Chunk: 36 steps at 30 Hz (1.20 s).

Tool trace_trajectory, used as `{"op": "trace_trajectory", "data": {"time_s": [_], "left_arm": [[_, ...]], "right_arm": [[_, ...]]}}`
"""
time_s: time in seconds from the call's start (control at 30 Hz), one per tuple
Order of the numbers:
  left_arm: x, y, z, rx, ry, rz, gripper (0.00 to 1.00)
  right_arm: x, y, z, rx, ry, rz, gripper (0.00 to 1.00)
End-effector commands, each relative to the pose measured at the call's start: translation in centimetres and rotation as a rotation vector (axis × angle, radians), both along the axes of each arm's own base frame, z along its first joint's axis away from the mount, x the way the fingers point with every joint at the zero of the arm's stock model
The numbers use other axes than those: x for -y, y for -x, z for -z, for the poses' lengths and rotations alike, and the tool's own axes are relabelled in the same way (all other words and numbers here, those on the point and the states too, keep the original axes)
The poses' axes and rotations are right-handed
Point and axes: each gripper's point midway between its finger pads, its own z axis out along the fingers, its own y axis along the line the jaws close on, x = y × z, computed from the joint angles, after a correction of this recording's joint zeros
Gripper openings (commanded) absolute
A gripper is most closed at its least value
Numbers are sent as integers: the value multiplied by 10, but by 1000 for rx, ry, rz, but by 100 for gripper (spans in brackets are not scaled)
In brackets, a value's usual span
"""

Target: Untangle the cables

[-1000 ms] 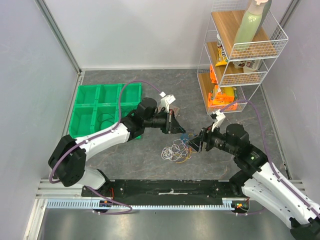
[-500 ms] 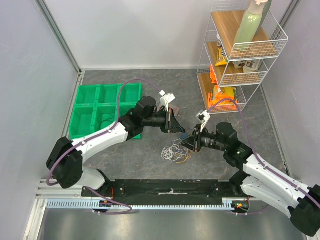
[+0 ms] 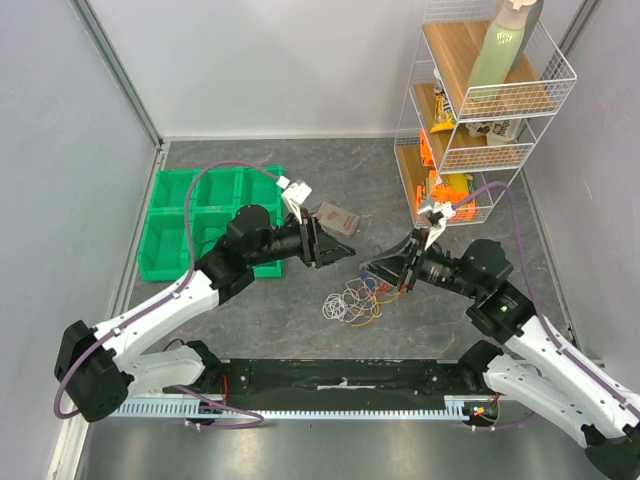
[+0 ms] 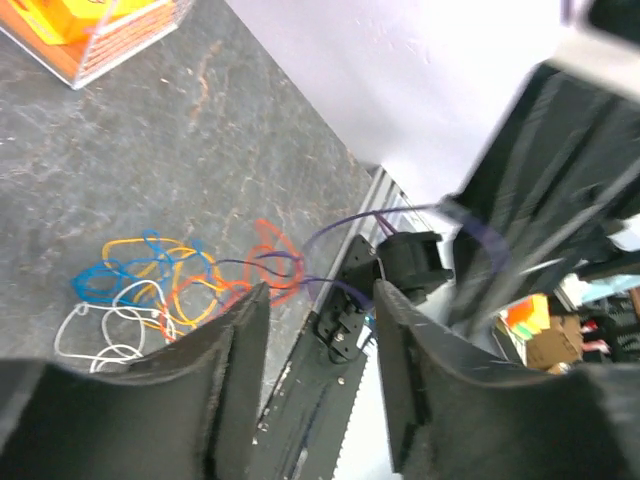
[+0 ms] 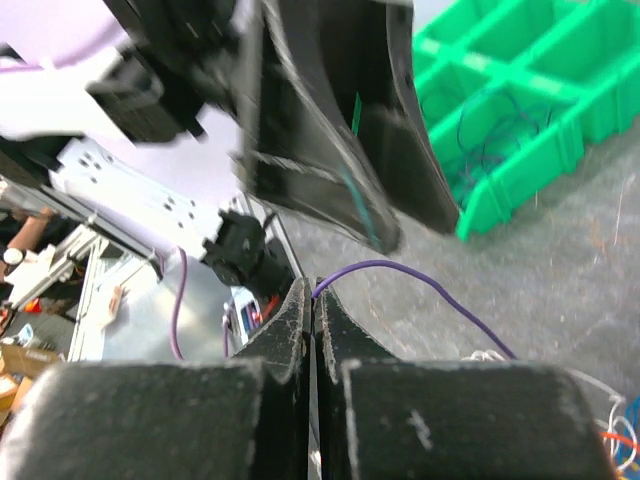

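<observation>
The cables (image 3: pixel 352 302) lie in a loose tangle of yellow, white, blue and orange-red loops on the grey table between the two arms. In the left wrist view the same cables (image 4: pixel 165 290) sit left of the fingers. A dark purple cable (image 5: pixel 400 270) arcs up from the pile into my right gripper (image 5: pixel 312 295), which is shut on its end. From above, the right gripper (image 3: pixel 370 270) hangs just above and right of the pile. My left gripper (image 3: pixel 347 250) is open and empty, above and left of the pile. Its fingers (image 4: pixel 245 340) stand apart.
A green compartment bin (image 3: pixel 200 215) stands at the left, with a dark cable loop (image 5: pixel 500 130) in one compartment. A wire shelf rack (image 3: pixel 480 110) with snack packs and a bottle is at the back right. A small flat packet (image 3: pixel 337 217) lies behind the left gripper.
The left gripper has opened, let go and drawn back to the left. The right gripper has shut on the purple cable and lifted slightly.
</observation>
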Motion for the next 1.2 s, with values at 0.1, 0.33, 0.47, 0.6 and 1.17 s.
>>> {"op": "trace_trajectory", "data": {"time_s": [0.1, 0.33, 0.47, 0.6, 1.17], "left_arm": [[-5, 3, 19, -40, 126, -32, 66], [34, 27, 11, -45, 174, 179, 78], [52, 37, 7, -57, 196, 256, 80], [76, 43, 17, -82, 175, 308, 79], [85, 7, 169, -301, -139, 145, 47]], "right_arm": [[9, -3, -75, 105, -95, 67, 0], [4, -1, -86, 105, -121, 38, 0], [6, 0, -90, 105, -133, 40, 0], [3, 2, -96, 101, -157, 22, 0], [42, 28, -265, 408, -288, 101, 0]]}}
